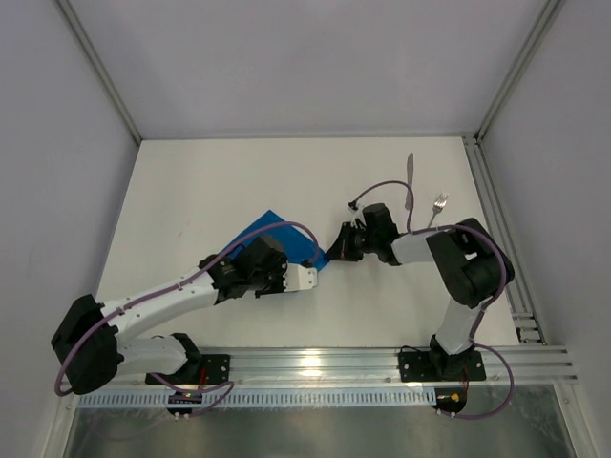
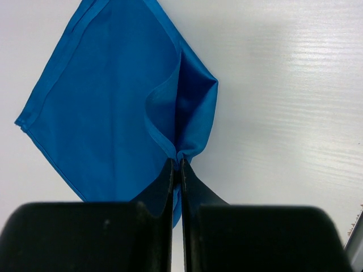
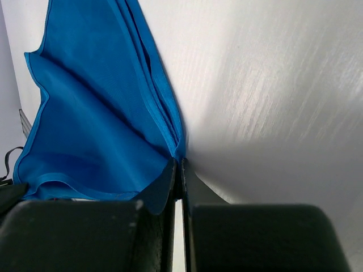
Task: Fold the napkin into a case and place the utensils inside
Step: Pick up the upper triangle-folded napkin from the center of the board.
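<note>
The bright blue napkin (image 1: 270, 228) lies in the middle of the table, mostly hidden under the two wrists in the top view. My left gripper (image 2: 177, 161) is shut on a pinched edge of the napkin (image 2: 108, 107), which bulges up in a fold. My right gripper (image 3: 177, 162) is shut on a corner of the napkin (image 3: 96, 124), where several layered edges meet. The knife (image 1: 410, 176) and the fork (image 1: 437, 208) lie apart on the table at the back right, behind my right arm.
A metal rail (image 1: 496, 229) runs along the table's right edge, and another rail (image 1: 315, 363) crosses the front by the arm bases. White walls enclose the table on three sides.
</note>
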You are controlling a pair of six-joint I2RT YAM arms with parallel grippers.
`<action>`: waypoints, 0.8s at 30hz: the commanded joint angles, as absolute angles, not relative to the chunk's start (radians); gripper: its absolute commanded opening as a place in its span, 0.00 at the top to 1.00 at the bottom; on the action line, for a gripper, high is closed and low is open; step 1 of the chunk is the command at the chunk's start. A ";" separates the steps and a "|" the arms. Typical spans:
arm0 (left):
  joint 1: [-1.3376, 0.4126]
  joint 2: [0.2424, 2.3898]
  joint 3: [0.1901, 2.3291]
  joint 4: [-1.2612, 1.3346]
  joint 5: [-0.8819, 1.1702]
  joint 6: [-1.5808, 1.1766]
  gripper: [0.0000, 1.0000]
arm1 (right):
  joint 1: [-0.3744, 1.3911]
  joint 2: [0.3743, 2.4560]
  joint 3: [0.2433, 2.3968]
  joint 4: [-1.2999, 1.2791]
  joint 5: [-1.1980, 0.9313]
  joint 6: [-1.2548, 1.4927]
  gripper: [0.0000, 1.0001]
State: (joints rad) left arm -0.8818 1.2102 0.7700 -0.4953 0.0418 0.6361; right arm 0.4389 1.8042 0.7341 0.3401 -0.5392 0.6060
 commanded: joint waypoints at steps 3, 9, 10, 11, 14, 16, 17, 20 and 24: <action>-0.871 1.174 0.830 -0.549 0.012 0.627 1.00 | 0.446 1.720 0.745 0.255 -0.526 0.604 0.96; -0.859 1.164 0.908 -0.613 0.011 0.611 1.00 | 0.445 1.635 0.818 0.128 -0.515 0.591 0.96; -0.859 1.164 0.934 -0.639 0.015 0.601 1.00 | 0.440 1.626 0.828 0.112 -0.509 0.588 0.96; -0.859 1.163 0.948 -0.655 0.040 0.597 1.00 | 0.440 1.609 0.854 0.092 -0.506 0.580 0.96; -0.859 1.158 1.008 -0.709 0.077 0.574 1.00 | 0.422 1.592 0.894 0.025 -0.508 0.563 0.96; -0.859 1.160 1.038 -0.741 0.104 0.563 1.00 | 0.410 1.582 0.942 -0.041 -0.509 0.540 0.96; -0.859 1.160 1.067 -0.750 0.112 0.555 1.00 | 0.400 1.580 0.978 -0.064 -0.506 0.529 0.96; -0.859 1.164 1.129 -0.778 0.147 0.542 1.00 | 0.388 1.578 1.031 -0.147 -0.496 0.485 0.96; -0.859 1.178 1.201 -0.799 0.190 0.512 1.00 | 0.371 1.571 1.129 -0.248 -0.472 0.434 0.96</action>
State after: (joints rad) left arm -0.8631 1.1831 1.1313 -0.7628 0.1276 0.5526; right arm 0.3820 1.6196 1.0489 -0.1406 -0.4946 0.4950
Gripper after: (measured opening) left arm 0.020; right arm 0.048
